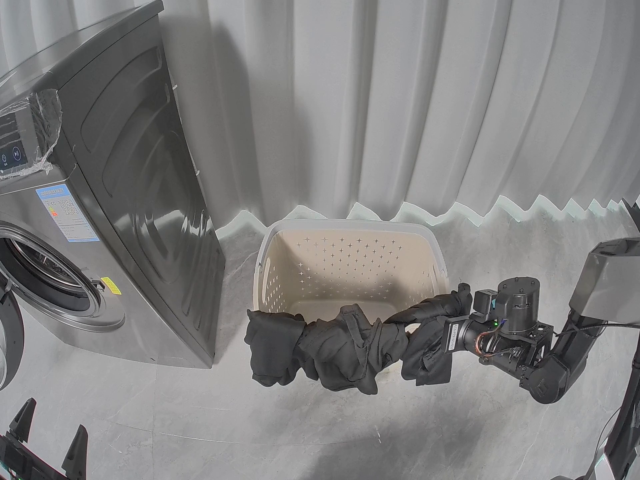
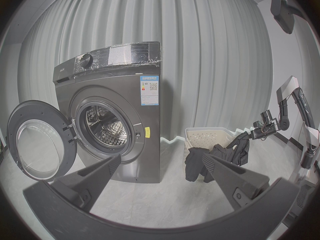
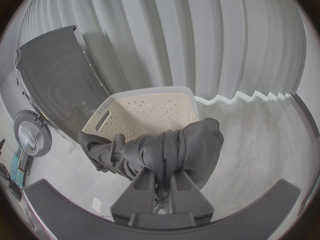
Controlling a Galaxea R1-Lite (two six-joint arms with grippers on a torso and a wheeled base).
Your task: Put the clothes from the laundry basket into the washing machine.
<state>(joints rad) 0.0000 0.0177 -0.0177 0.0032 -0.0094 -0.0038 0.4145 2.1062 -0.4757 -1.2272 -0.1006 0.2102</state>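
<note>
Clothes [image 1: 340,355]: two dark, twisted garments, strung out sideways along the near rim of the basket [image 1: 347,225]. One seems to rest on that rim, with its far end drooping at the corner nearest the washer [image 1: 133,201]. The other is bunched and raised at the basket's right front corner, pinched there by the right gripper [image 3: 162,172], whose fingers are closed tight on a gathered fold. The grip sits at one end, likely so the rest can trail free and be drawn out over the rim, but I judge the long hanging tail could catch on the basket edge or drag on the floor [image 1: 300,428]. Basket: pale, perforated walls, standing on the floor just beside the washer's side panel, against the curtain [image 1: 400,88]. Washer: to the robot's left of the basket, with the door [image 2: 40,140] swung wide and the drum [image 2: 106,125] exposed, so loading is not blocked. Left gripper [image 2: 160,157]: low on the robot's left, well apart from the clothes, with its fingers spread and holding nothing. It faces the washer front. Task status, by my reckoning: the clothes are partly out of the basket and neither garment is in the drum yet. Carrying the held one across to the opening comes next.
</note>
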